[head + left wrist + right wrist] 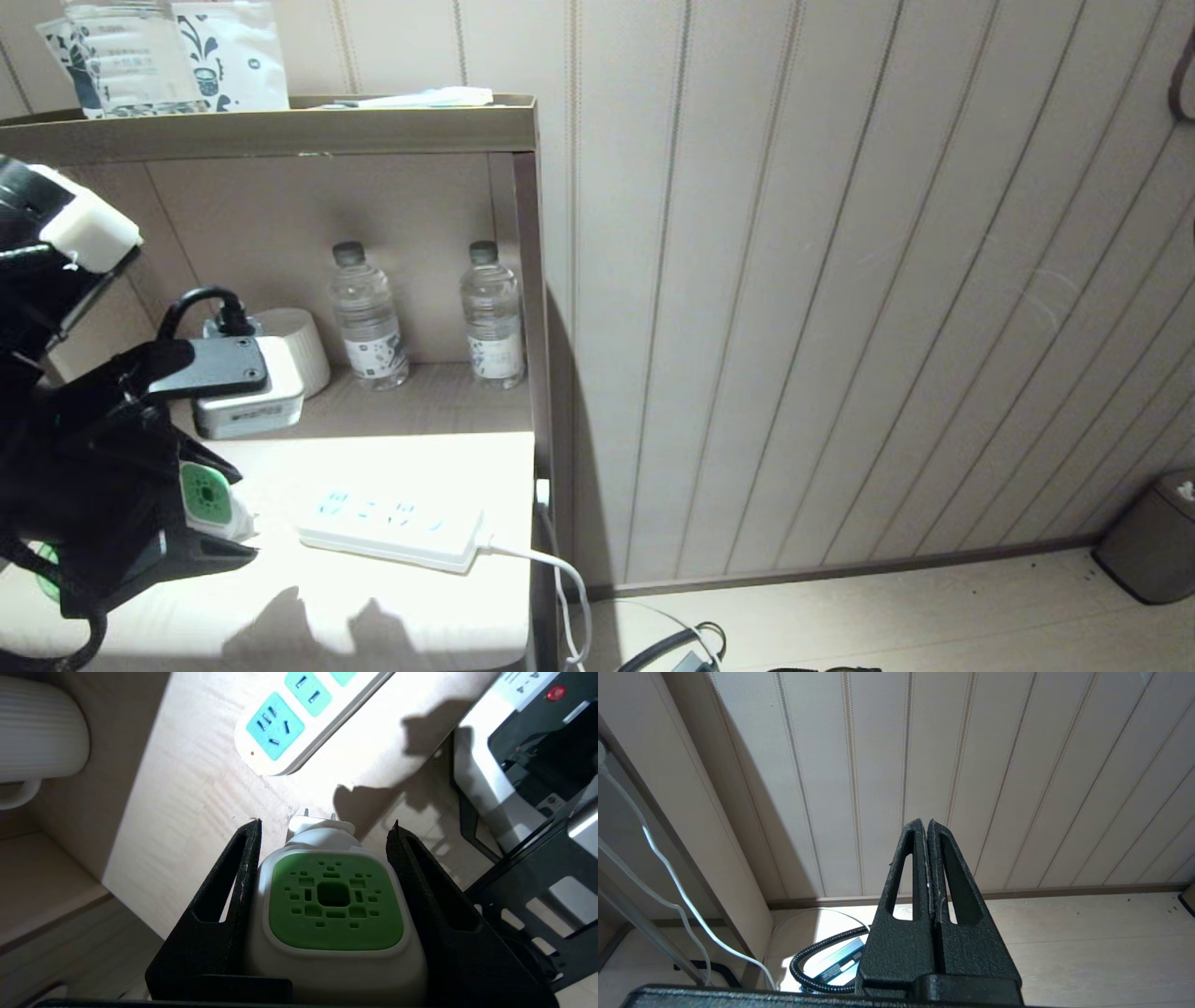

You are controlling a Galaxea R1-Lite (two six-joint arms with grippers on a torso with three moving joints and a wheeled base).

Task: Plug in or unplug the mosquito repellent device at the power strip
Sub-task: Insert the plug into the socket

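Note:
My left gripper (pixel 241 515) (pixel 325 826) is shut on the mosquito repellent device (pixel 203 495) (pixel 334 905), its black fingers pressed on both sides of the white head with the green centre. The device hangs unplugged above the tabletop. Its two plug prongs (pixel 320 813) stick out past the fingertips, short of the power strip (pixel 397 527) (pixel 299 714). The strip lies flat to the right of the device with its bluish sockets empty. The green bottle is mostly hidden behind the gripper. My right gripper (pixel 927 823) is shut on nothing, low beside the wall; the head view does not show it.
A white ribbed mug (pixel 299 345) (pixel 37 732) and two clear water bottles (pixel 369 317) (pixel 492 317) stand in the shelf recess behind. The strip's white cable (pixel 551 569) drops over the table's right edge. A grey bin (pixel 1153 537) stands on the floor far right.

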